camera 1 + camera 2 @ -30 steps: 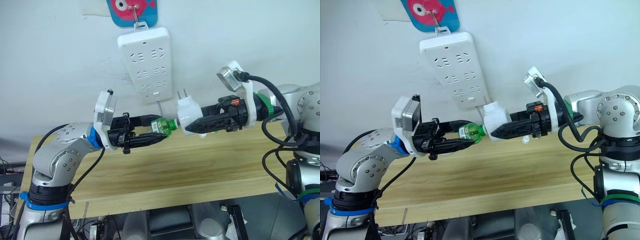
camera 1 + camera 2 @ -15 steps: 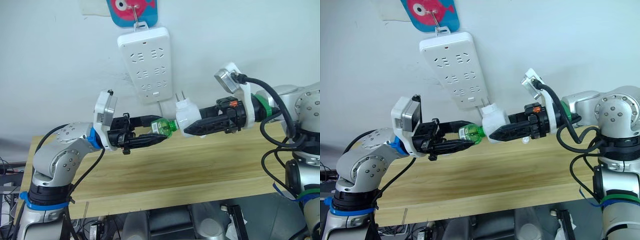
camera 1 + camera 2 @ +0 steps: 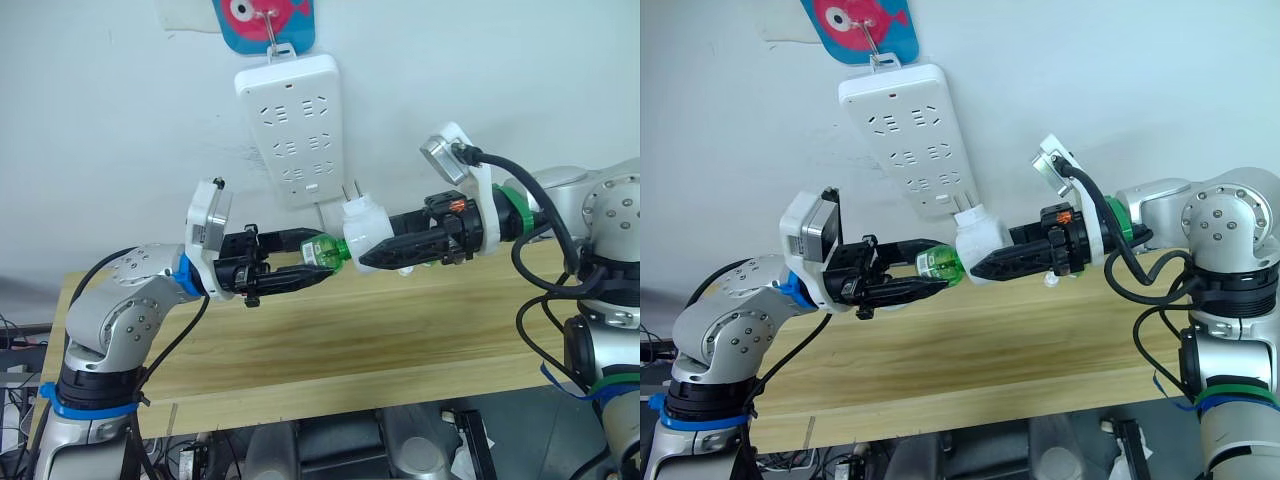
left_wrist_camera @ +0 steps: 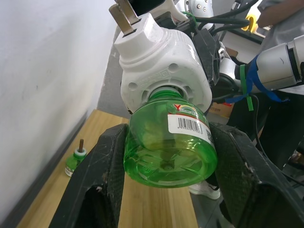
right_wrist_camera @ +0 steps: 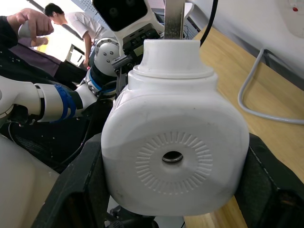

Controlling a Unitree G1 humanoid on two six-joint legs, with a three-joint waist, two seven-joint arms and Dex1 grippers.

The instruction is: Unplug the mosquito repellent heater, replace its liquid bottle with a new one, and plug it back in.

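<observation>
**Bottle meets heater above a wooden bench**

A pale wooden table [image 3: 330, 340] runs along a white wall, where a long white power strip [image 3: 292, 125] hangs from a hook beneath a red-and-blue fish decoration [image 3: 262, 22], its grey cable [image 5: 259, 102] trailing down to the tabletop. In mid-air over the table, the left gripper [image 3: 300, 262] is clamped on a green liquid bottle [image 3: 325, 252], while the right gripper [image 3: 385, 250] grips the mosquito repellent heater [image 3: 362, 226], prongs pointing up towards the strip.

The left wrist view shows the bottle's neck seated in the heater's round socket, a barcode label [image 4: 190, 124] on its shoulder, and the black fingers [image 4: 102, 175] pressed to either side. It also catches a second small green bottle [image 4: 76, 160] standing upright on the table near the wall.

The right wrist view shows the heater's domed end with its round vent hole [image 5: 172, 156] ringed by fine ribs, and, beyond the bench, a person [image 5: 78, 23] in a white top.
</observation>
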